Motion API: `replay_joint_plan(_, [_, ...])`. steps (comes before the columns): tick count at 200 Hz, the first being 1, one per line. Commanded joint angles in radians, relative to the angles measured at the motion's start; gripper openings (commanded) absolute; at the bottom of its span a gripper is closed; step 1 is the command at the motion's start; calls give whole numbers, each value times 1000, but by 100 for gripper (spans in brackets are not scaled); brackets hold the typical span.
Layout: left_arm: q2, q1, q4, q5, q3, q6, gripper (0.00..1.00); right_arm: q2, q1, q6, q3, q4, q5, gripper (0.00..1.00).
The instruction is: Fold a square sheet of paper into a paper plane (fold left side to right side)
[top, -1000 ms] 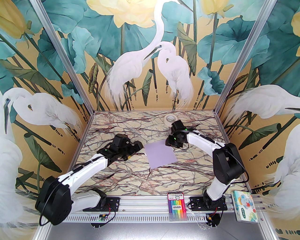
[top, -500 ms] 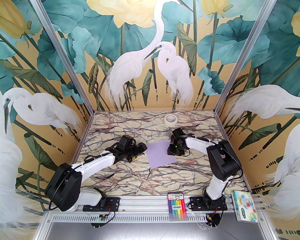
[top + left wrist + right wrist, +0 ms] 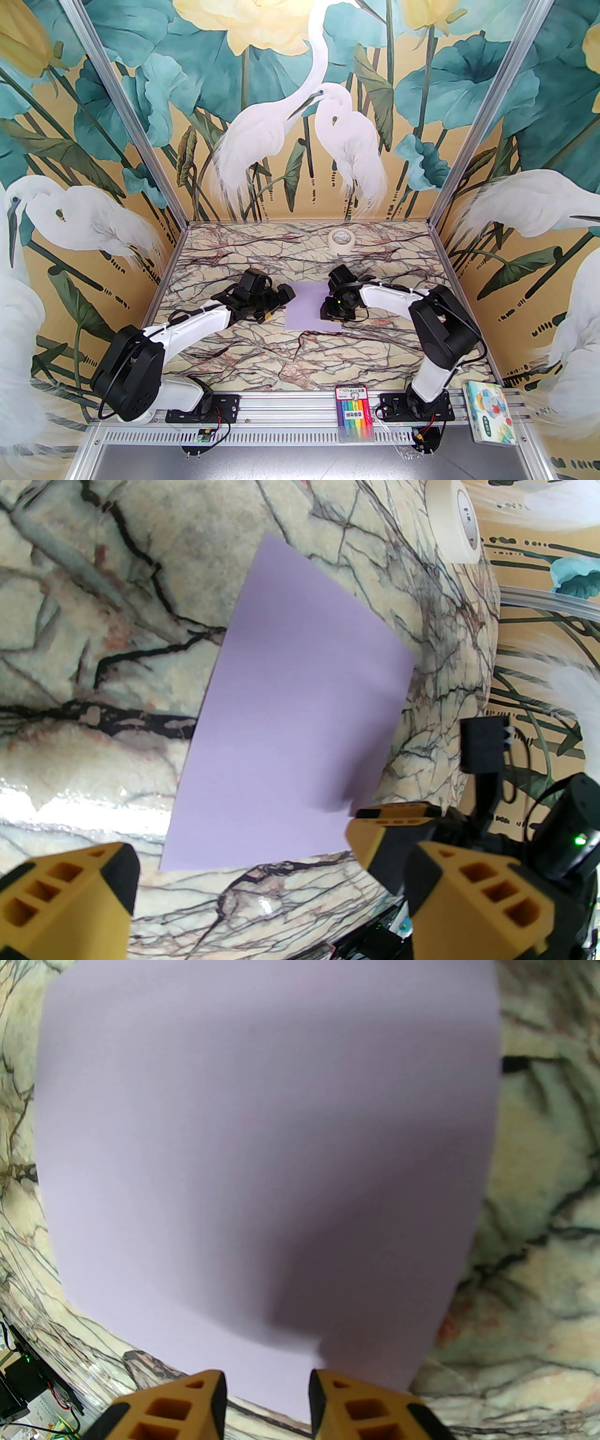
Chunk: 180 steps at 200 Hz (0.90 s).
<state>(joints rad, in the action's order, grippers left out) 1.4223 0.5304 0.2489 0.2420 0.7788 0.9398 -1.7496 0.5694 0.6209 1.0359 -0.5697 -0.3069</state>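
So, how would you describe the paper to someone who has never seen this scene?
Start at the marbled table; near its middle lies the square sheet of paper, flat and unfolded. It is plain pale lavender, unlike the white tape roll at the far edge.

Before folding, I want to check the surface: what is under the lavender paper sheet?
The square sheet of paper lies on the marble-patterned table, whose veined surface shows around its edges. Anything directly beneath the sheet is covered; no bump shows.
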Motion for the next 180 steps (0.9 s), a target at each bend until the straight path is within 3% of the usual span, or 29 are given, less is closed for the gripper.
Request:
replay_joint_plan(1, [47, 5, 2, 7, 40, -54, 98, 17, -17, -14, 52, -25, 54, 30])
replay_joint_plan(36, [118, 5, -20, 9, 74, -98, 93, -27, -66, -27, 81, 4, 67, 0])
replay_joint_plan(134, [295, 18, -26, 54, 176, -175, 88, -130, -79, -34, 82, 23, 116, 0])
replay_joint_plan(180, [370, 61, 67, -9, 238, -199, 88, -121, -80, -29, 66, 38, 105, 0])
